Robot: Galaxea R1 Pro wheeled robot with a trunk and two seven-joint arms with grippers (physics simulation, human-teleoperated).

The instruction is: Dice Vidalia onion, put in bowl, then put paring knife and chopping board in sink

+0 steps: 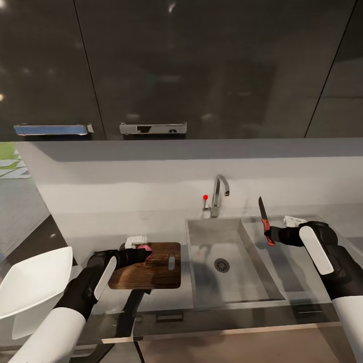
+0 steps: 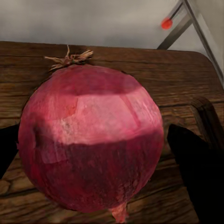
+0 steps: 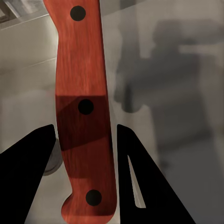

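Onion (image 2: 91, 140): sits on the board (image 1: 156, 275) near its far edge, approx. 12 o'clock from board centre. Left gripper (image 1: 137, 255) brackets it, 1 finger each side; whether the pads actually touch the skin cannot be told.

Handling (est.): round, firm, papery skin, likely to roll or slip. Hold across the widest part, root tuft (image 2: 70, 58) clear of the cut line.

Knife (image 1: 264, 220): right gripper (image 1: 270, 234) closed on the red handle (image 3: 84, 107), blade (image 1: 261, 207) pointing up, above the sink (image 1: 201, 237). Light and stiff; keep the grip mid-handle.

Clearance: tap (image 1: 219, 194) stands at 2 o'clock from board. Bowl (image 1: 30, 287) lies at 9 o'clock, well apart. Counter (image 1: 166, 302) front edge runs just beside board's near side, so little margin there. Open room for the blade's approach is from 3 o'clock, over the basin.
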